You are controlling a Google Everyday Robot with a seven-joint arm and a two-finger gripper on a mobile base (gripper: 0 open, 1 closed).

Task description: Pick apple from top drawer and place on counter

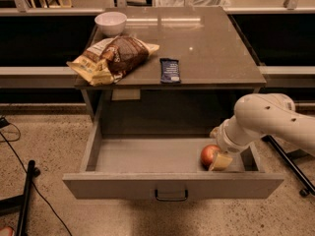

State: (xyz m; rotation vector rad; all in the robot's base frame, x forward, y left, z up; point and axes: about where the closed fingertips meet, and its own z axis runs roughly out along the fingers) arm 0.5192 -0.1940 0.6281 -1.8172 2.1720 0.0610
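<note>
The apple, small and red-orange, lies in the right front corner of the open top drawer. The drawer is pulled out, with a dark handle at the centre of its front. My gripper reaches down into the drawer from the right on a white arm and sits right against the apple's right side. The apple rests on the drawer floor. The counter is the glossy brown-grey top above the drawer.
On the counter stand a white bowl at the back left, a bag of bread at the left front and a dark snack bar near the front edge. Black stand legs and cables lie on the speckled floor.
</note>
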